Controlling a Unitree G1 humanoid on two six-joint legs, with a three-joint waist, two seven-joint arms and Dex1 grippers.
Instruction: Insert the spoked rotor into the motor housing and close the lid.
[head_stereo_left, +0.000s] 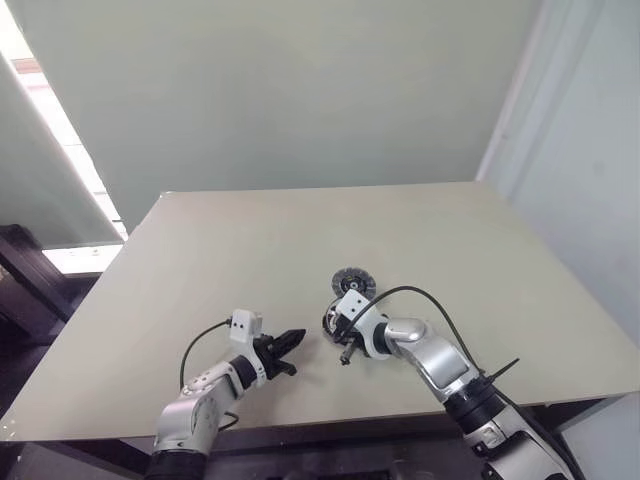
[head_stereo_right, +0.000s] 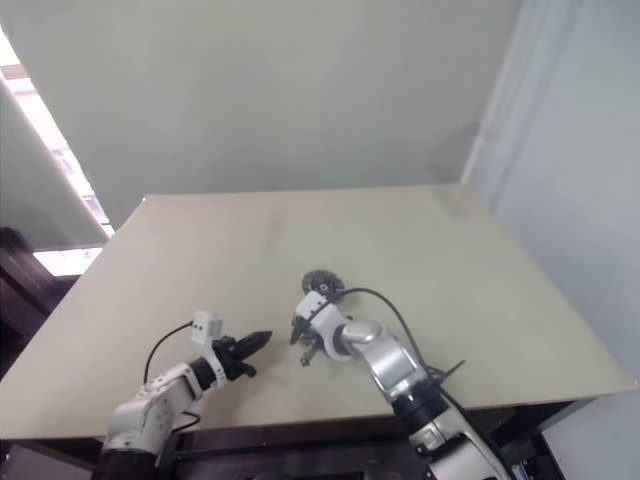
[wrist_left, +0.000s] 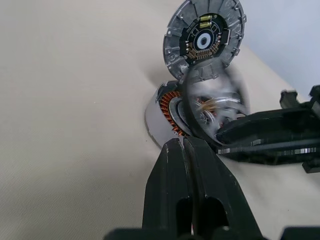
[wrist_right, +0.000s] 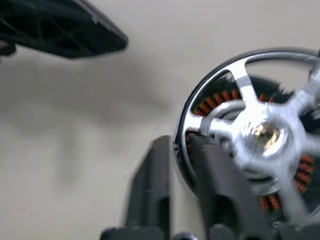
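Right gripper (wrist_right: 177, 165) is sitting right at the motor housing (wrist_left: 167, 107), fingers straddling the dark rim of the spoked rotor (wrist_right: 260, 132): one finger outside the rim, one inside, gap narrow and rim between them, looking like a pinch that is still holding it. Rotor is held tilted above the copper windings, hub roughly over the housing's centre, so it is reading as not yet seated. Left gripper (head_stereo_left: 285, 345) is hanging at about 9 o'clock of the housing on the table (head_stereo_left: 200, 260), near but apart, fingers pressed together and holding nothing, tips pointing toward the housing. Lid (head_stereo_left: 353, 281) is standing on its edge, propped against the housing at roughly 12 o'clock, the far side from both arms, circuit face showing in the left wrist view. Right arm is the nearer one to the lid; judging next move is seating the rotor and freeing the rim, then reaching past the housing toward 12 o'clock for the lid.
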